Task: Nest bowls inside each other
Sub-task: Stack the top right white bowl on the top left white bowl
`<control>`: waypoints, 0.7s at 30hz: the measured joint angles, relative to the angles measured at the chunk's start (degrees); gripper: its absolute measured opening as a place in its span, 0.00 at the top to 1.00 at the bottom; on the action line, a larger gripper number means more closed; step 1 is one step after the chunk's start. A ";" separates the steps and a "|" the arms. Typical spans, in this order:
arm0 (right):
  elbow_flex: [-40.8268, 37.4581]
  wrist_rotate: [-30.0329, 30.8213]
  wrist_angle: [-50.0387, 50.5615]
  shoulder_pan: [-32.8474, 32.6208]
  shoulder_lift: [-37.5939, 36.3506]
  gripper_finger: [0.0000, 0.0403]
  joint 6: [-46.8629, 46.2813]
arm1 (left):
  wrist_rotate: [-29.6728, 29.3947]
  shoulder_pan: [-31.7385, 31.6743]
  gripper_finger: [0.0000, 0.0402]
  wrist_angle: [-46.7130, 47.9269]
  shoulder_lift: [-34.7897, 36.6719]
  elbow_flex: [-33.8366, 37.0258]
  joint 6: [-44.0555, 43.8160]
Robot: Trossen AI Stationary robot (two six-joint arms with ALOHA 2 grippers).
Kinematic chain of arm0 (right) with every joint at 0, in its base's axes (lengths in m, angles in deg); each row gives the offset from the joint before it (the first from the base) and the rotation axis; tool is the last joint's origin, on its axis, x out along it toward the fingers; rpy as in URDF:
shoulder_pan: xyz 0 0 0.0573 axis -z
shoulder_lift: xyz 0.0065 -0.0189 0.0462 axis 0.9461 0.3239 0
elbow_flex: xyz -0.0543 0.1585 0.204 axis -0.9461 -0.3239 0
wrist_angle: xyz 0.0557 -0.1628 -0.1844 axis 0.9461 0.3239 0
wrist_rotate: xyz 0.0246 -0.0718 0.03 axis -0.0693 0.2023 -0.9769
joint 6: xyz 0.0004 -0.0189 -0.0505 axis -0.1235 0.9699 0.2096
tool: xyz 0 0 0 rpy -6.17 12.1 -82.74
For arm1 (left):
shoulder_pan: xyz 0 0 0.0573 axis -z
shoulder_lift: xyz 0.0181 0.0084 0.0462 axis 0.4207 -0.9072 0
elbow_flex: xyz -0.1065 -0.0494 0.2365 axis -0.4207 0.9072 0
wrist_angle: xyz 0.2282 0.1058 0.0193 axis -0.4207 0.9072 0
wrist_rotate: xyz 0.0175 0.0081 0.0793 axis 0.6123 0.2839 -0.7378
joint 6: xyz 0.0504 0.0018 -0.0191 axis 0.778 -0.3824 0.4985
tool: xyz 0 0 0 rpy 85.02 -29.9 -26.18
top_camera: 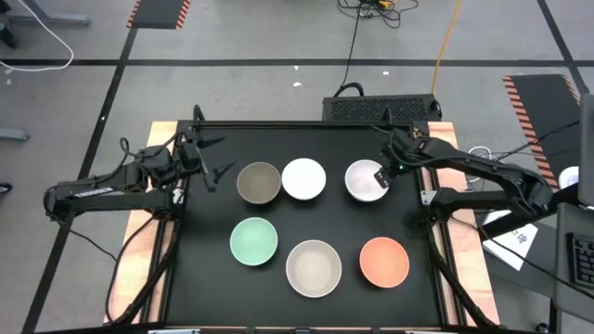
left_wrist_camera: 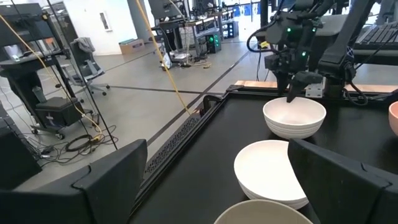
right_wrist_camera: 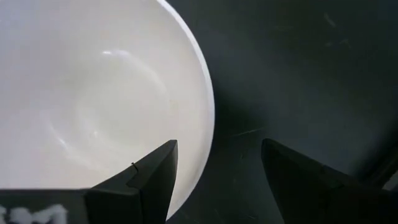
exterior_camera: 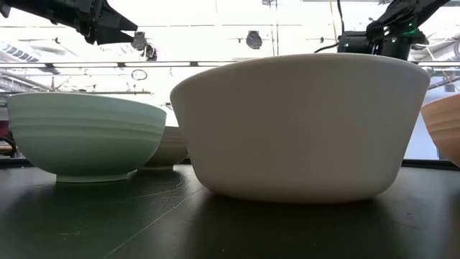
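six bowls sit separate on the black table (top_camera: 204, 288), none nested, in two rows of three. taking the centre white bowl (top_camera: 303, 178) as landmark: grey-brown bowl (top_camera: 259, 182) just beside it on the left arm's side, the second white bowl (top_camera: 367, 180) near it on the right arm's side with a gap between. front row, nearer the low camera: mint green bowl (top_camera: 253, 240) diagonally out from the landmark on the left arm's side, cream-beige bowl (top_camera: 313, 267) roughly straight in front of it, salmon-orange bowl (top_camera: 383, 261) diagonally out on the right arm's side. right gripper (top_camera: 382, 175) is at the second white bowl's rim on the side away from the landmark, fingers spread and straddling the rim, one finger (right_wrist_camera: 152, 177) over the inside, the other over the table outside; not clamped, contact with the rim can't be confirmed. left gripper (top_camera: 212, 158) waits past the grey-brown bowl, away from the landmark, fingers apart, holding nothing, clear of all bowls.
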 joint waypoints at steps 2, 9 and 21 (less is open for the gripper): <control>0.00 -0.01 -0.60 -0.04 0.86 0.44 0.15 | 0.00 0.00 0.02 -0.01 0.02 0.00 0.00; -0.02 -3.39 -3.68 -0.04 3.36 0.45 1.79 | 0.02 0.01 0.02 0.00 0.01 0.00 0.02; -0.02 -4.34 -6.46 -0.04 5.48 0.69 2.09 | 0.06 0.01 0.02 0.68 0.00 0.00 -0.08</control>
